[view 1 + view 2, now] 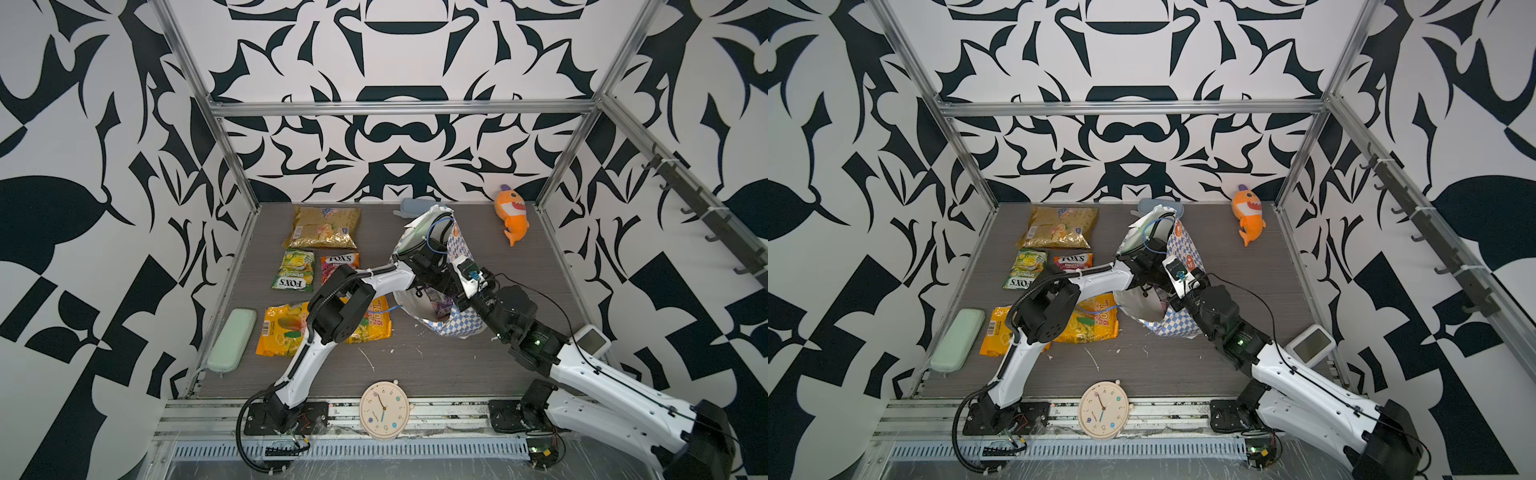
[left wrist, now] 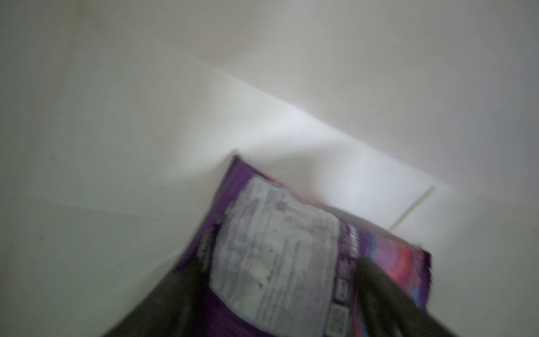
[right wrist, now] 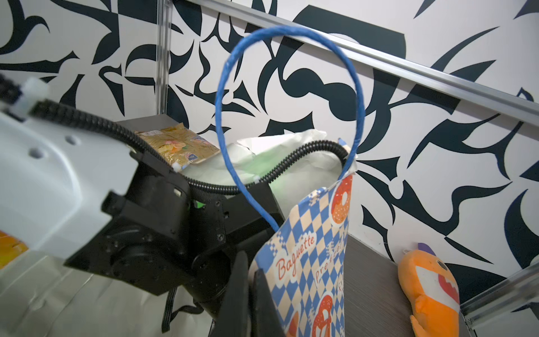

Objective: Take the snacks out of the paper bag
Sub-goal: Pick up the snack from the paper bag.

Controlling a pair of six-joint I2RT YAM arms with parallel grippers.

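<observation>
Last-snack grab is the step, by my read: your right jaws are closed, pinching the checked wall of the paper bag [image 1: 453, 328] at lower centre of a top view. Your left jaws are inside it, spread open astride the purple packet [image 2: 277, 248] low in the blurred left wrist view, not yet clamped. Beside the bag on the worktop [image 1: 415, 365], frame left, five are already out: two orange-yellow packets [image 1: 278, 332], green-yellow packet [image 1: 293, 272], red-orange packet [image 1: 340, 265], gold packet [image 1: 322, 227]. Next you close on the purple one and lift straight out the mouth, clear of the blue cord handle [image 3: 218, 108].
</observation>
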